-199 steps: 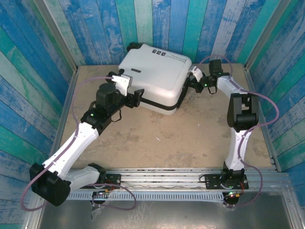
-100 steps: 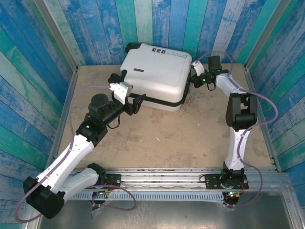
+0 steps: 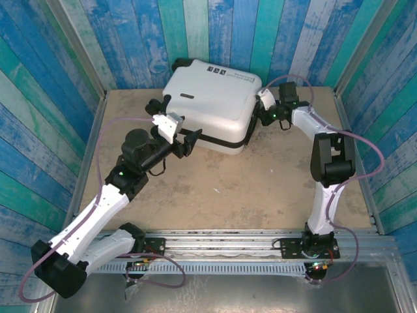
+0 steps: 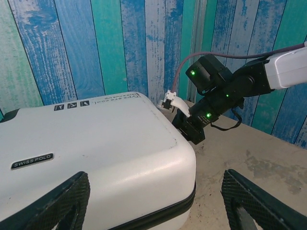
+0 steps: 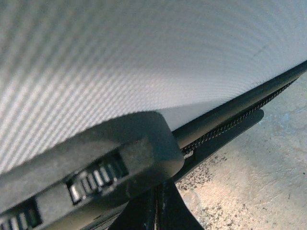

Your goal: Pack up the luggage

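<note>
Luggage [image 3: 212,107] shell was white-silver. Close up in the right wrist view it had a fine woven-dot texture. Zipper band [image 5: 240,109] was black. Label [image 4: 32,160] was black with pale lettering. Walls [image 3: 228,32] were vertical planks in blue, teal and pale turquoise, with weathered paint. Table [image 3: 260,182] was beige, mottled with dark specks. Left arm [image 3: 98,208] and right arm [image 3: 322,202] had white links, black joints and green LEDs. Left gripper [image 4: 152,201] fingers [image 4: 57,203] were black with a diamond-mesh pattern.
</note>
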